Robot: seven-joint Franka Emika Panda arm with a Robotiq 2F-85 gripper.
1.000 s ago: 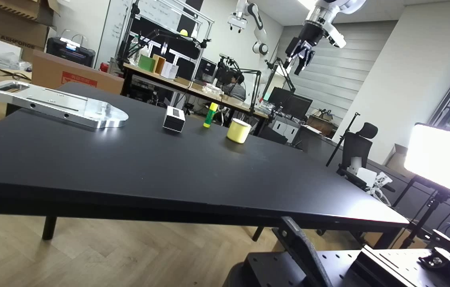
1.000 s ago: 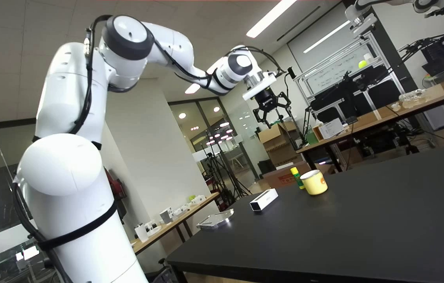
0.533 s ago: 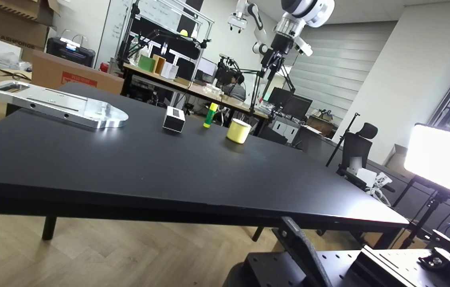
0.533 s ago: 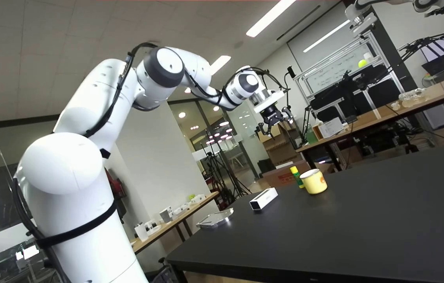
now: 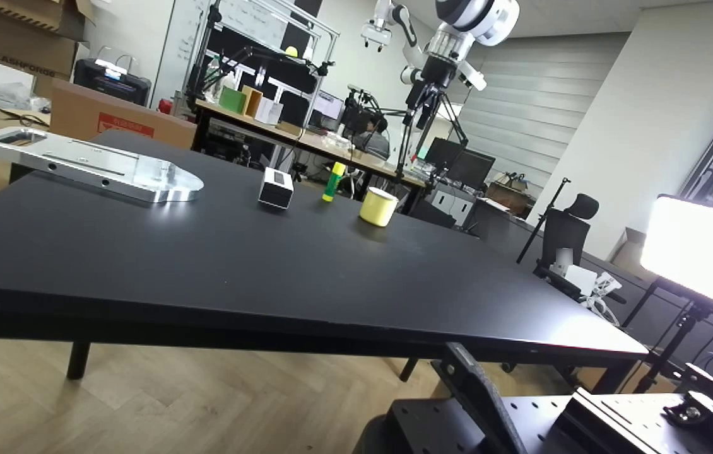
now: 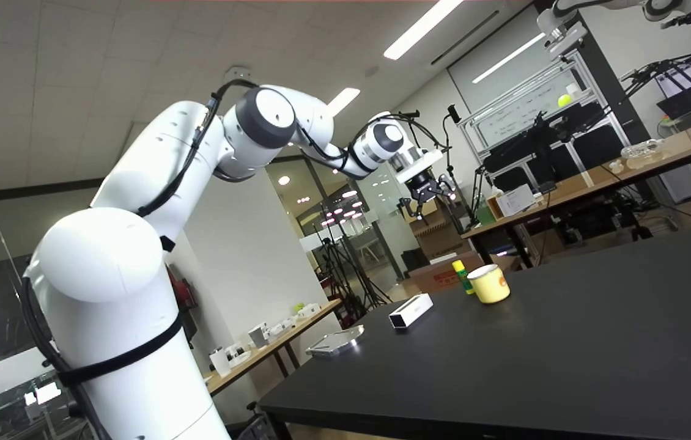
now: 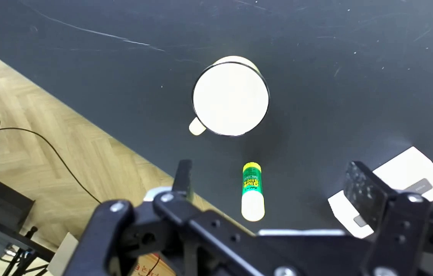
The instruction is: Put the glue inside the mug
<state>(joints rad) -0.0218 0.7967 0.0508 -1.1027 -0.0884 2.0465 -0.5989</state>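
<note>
The glue (image 5: 333,181) is a green stick with a yellow cap, standing upright on the black table; it also shows in an exterior view (image 6: 463,277). The pale-yellow mug (image 5: 378,208) stands upright close beside it, and shows in an exterior view (image 6: 490,286) too. In the wrist view the glue (image 7: 252,184) lies between my two fingers as seen from above, with the mug (image 7: 232,99) beyond it and its handle at lower left. My gripper (image 7: 268,172) is open and empty. It hangs well above the table in both exterior views (image 5: 421,123) (image 6: 434,205).
A black-and-white box (image 5: 276,188) stands near the glue; the wrist view shows it by the right finger (image 7: 412,176). A silver metal plate (image 5: 91,167) lies at the table's end. The table edge runs close to the glue and mug (image 7: 124,147).
My arm has reached forward and my gripper has come down, moving left in an exterior view, with little motion in the last half second. The glue, mug and box have not moved.
</note>
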